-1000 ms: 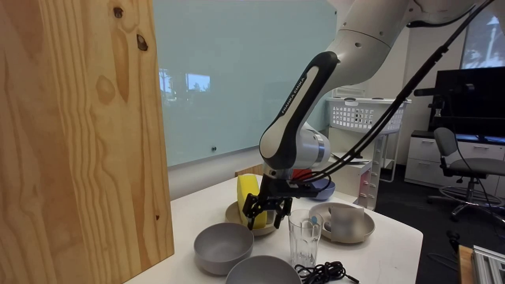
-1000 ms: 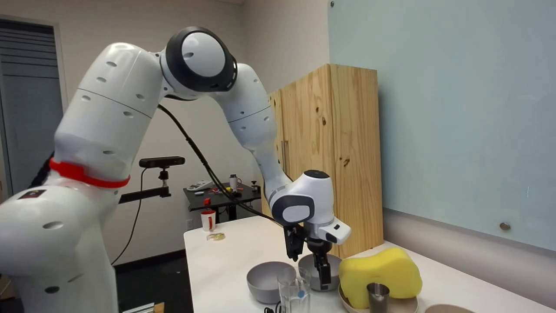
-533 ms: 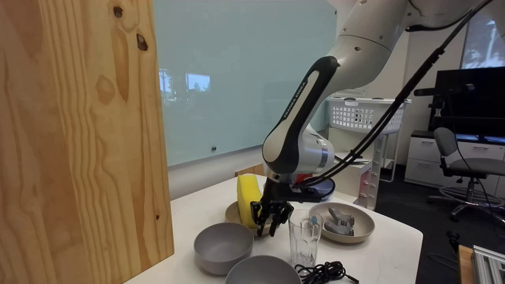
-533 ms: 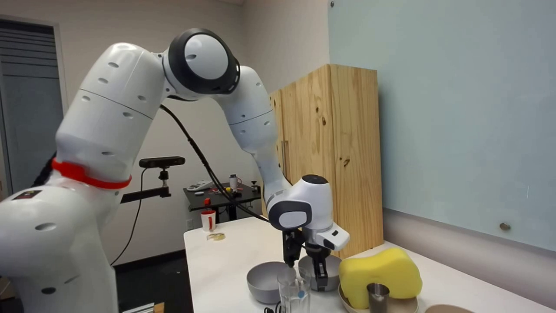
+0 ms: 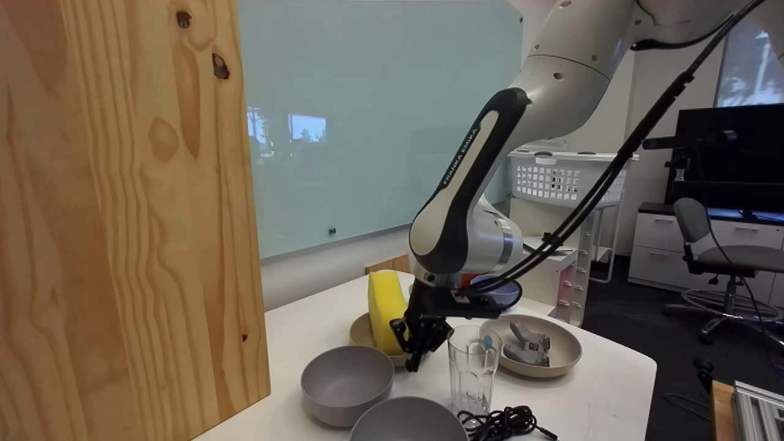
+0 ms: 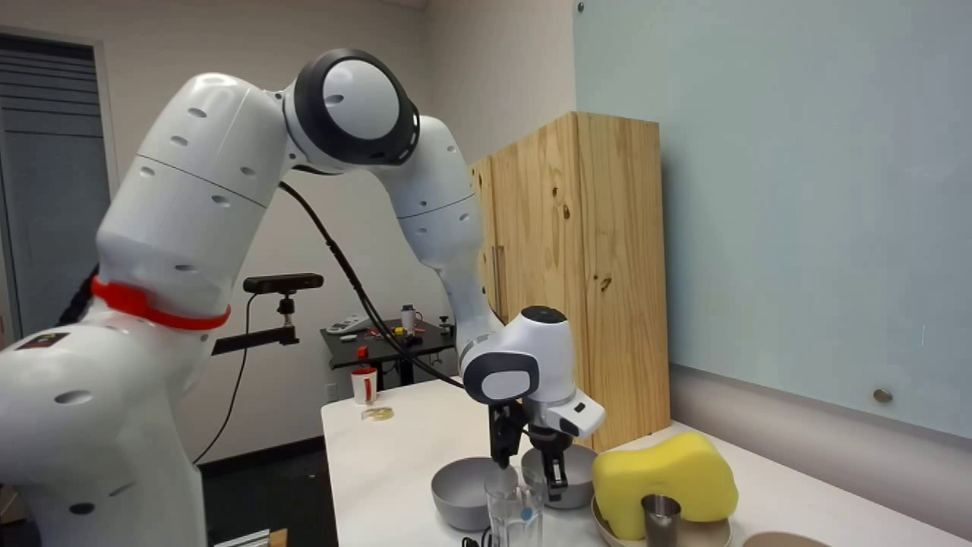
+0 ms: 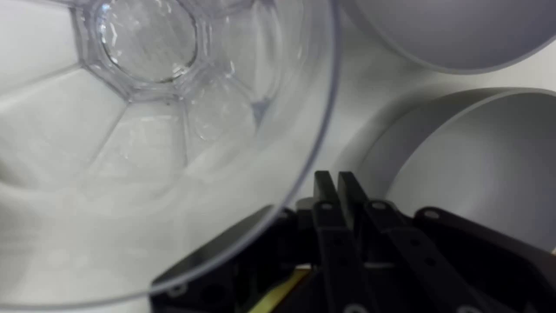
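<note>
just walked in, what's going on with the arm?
The Franka arm has its gripper low over the white table, jaws all but shut and nothing visible between them. It is right beside an upright clear drinking glass, with a gray bowl on the gripper's other side in the wrist view; contact with the glass can't be told. Nearby, a yellow foam block stands in a shallow beige bowl, and a gray gamepad lies in another beige bowl.

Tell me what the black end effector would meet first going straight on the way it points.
Most likely the smooth white tabletop: the black end effector points down between the clear faceted drinking glass and the nearest round grey bowl. Depth is unclear; it might brush that bowl first.
</note>
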You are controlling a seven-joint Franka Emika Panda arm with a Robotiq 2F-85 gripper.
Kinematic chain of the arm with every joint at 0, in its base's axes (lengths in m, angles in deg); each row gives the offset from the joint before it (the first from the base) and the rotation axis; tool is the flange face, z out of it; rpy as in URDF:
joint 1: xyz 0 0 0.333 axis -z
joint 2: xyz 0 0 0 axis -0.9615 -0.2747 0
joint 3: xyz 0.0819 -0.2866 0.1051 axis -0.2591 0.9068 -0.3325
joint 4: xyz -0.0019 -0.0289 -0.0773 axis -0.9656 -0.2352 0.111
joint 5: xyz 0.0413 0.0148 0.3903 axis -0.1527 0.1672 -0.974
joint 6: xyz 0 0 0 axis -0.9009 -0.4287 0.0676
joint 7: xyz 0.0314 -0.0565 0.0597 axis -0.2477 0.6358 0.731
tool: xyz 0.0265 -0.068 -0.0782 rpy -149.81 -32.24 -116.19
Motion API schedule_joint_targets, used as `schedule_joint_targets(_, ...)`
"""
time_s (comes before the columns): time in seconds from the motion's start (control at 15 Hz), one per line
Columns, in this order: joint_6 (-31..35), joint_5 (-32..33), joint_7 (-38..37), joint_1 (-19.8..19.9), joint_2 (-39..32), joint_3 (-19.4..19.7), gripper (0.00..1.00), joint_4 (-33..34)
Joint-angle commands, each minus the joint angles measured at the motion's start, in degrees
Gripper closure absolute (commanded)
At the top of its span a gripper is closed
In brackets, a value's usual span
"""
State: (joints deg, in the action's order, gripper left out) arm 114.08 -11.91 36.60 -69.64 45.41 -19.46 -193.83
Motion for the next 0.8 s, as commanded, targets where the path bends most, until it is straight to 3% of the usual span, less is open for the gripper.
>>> schedule_joint_targets(0.0, -1.66, 1.44, 0.62, -0.3, -0.27, 0.93, 0.6, 0.14)
schedule_joint_targets(0.47, -6.31, 4.15, 2.77, 0.61, 1.72, 4.09, 0.07, 1.92)
schedule_joint_targets(0.53, -6.66, 4.3, 3.54, 0.84, 1.91, 4.12, 0.01, 2.36)
schedule_joint_targets(0.73, -7.42, 4.81, 4.07, 0.19, 1.74, 4.85, 0.0, 3.98)
